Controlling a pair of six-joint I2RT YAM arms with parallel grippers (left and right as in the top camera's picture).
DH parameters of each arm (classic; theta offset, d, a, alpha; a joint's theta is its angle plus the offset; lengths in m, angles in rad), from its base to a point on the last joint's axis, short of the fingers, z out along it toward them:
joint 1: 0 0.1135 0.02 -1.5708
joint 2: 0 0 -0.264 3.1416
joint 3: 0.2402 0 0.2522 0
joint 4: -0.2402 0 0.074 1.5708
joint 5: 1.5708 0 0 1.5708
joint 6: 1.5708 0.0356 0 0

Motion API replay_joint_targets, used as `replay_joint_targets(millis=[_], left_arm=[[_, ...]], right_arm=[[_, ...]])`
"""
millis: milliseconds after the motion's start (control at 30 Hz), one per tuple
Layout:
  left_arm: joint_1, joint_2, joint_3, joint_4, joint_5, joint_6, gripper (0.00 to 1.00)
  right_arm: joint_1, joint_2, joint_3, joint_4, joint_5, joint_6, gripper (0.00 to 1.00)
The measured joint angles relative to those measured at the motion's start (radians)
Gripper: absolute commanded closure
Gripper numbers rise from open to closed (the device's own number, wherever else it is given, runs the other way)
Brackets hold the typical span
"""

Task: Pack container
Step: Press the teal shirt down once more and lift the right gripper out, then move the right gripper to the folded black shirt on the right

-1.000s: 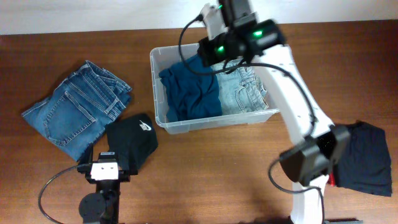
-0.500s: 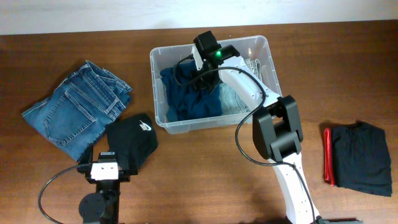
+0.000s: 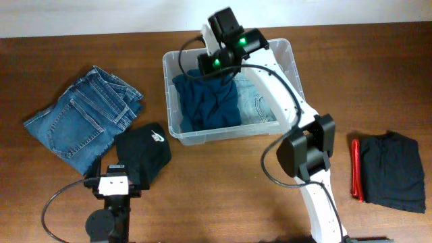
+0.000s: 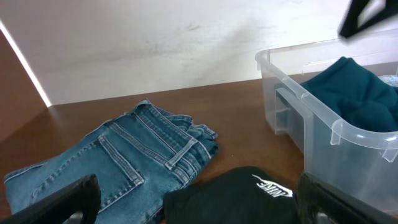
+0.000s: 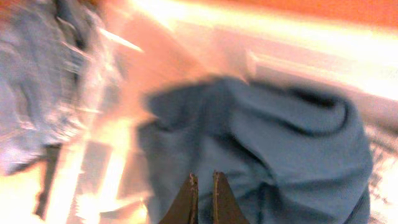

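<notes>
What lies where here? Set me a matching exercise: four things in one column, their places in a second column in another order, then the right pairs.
Things:
1. teal garment
2. folded blue jeans
3. black folded garment with a white logo
4. black folded garment

Places:
A. far right of the table, beside a red item
B. inside the container
C. far left of the table
D. between the jeans and the container, nearer the front edge

Pairs: 1-B, 2-C, 3-D, 4-A
</notes>
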State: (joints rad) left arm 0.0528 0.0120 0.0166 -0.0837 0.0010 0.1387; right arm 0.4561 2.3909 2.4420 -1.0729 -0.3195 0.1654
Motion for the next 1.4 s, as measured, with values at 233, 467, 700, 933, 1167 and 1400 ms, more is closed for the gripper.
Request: replay_joint_targets(millis=[233,467,700,933,1167,1400], left_arm=[[0.0,0.0,0.0,0.0,0.0,0.0,0.0],[0.0,0.0,0.0,0.0,0.0,0.0,0.0],[0.0,0.0,0.0,0.0,0.0,0.0,0.0],[0.0,0.0,0.0,0.0,0.0,0.0,0.0],[0.0,0.0,0.0,0.0,0.0,0.0,0.0],[0.0,0.0,0.0,0.0,0.0,0.0,0.0]], right_arm=[[0.082,-0.048,0.026,0.052,0.034,0.0,0.96],[0.127,0.069,0.007,0.067,0.099,0.0,0.96],[0.126,0.194,-0.005,0.066,0.14,0.0,0.96],[0.121,0.231,-0.005,0.074,0.147,0.0,0.96],[0.108,0.214,0.041,-0.005,0.146,0.0,0.96],[0.039,-0.004,0.198,-0.243,0.217,0.0,0.96]])
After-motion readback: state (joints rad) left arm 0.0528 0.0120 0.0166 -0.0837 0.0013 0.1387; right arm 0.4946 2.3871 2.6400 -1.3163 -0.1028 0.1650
